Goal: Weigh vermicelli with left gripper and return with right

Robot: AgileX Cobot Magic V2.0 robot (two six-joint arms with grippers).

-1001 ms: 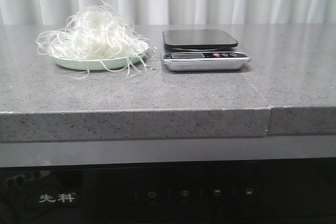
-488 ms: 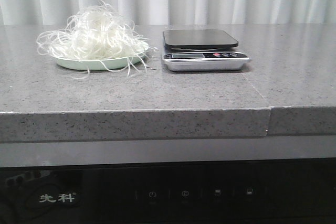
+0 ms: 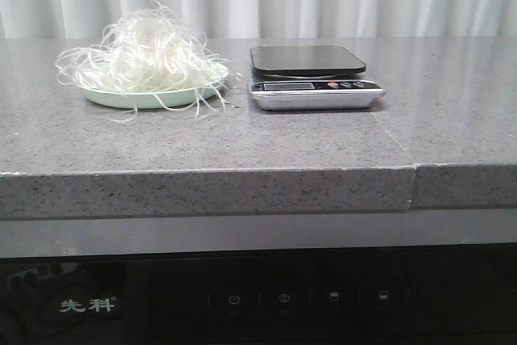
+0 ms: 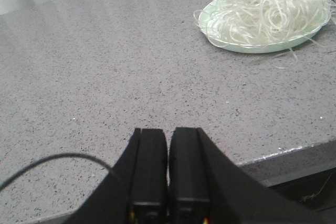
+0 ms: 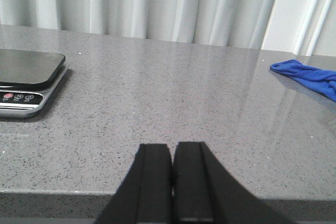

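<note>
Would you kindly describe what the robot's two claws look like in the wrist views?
Both are matte black. The left claw shows two flat, blocky fingers widening toward the camera, with a thin black cable arcing beside them. The right claw has the same two flat black fingers; no cable or markings show.

Front view low, level with worktop (image 3: 242, 143) edge, facing curtain. Wrist views sit low behind closed jaws; left shows plate (image 4: 252, 45), right scale (image 5: 26, 77).
</note>
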